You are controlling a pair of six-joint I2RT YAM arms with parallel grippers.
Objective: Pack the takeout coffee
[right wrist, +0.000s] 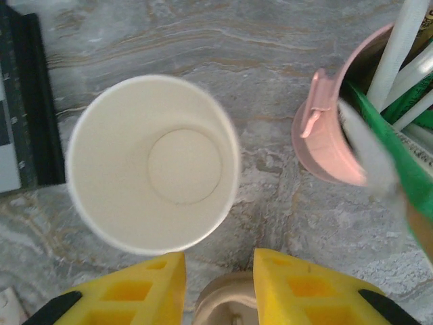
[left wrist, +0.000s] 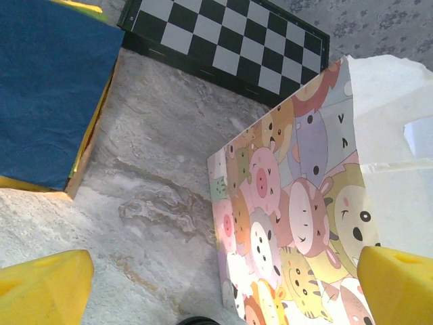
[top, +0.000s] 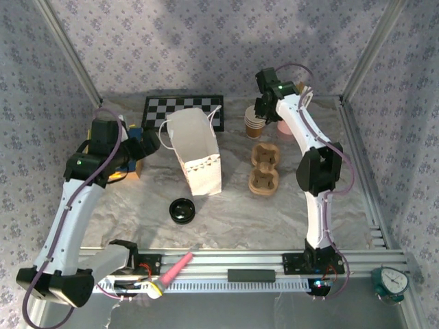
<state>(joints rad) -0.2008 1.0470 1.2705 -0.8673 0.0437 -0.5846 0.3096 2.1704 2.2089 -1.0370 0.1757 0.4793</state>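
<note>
Cup (right wrist: 154,162) upright on surface (right wrist: 270,203) between chessboard (right wrist: 40,101) and pink tin (right wrist: 325,135). Right jaws hover beside it, half-narrowed, empty: likely pre-set for rim pinch. Left jaws wide beside bag (left wrist: 298,203), probably to steady it.

Just ahead of your right gripper (right wrist: 220,261), slightly left, a round white-lined paper cup (right wrist: 153,162) stands upright. To its right is a pink metal pail (right wrist: 325,145). Between your fingers sits a tan rounded rim (right wrist: 226,301), possibly moulded pulp.
</note>
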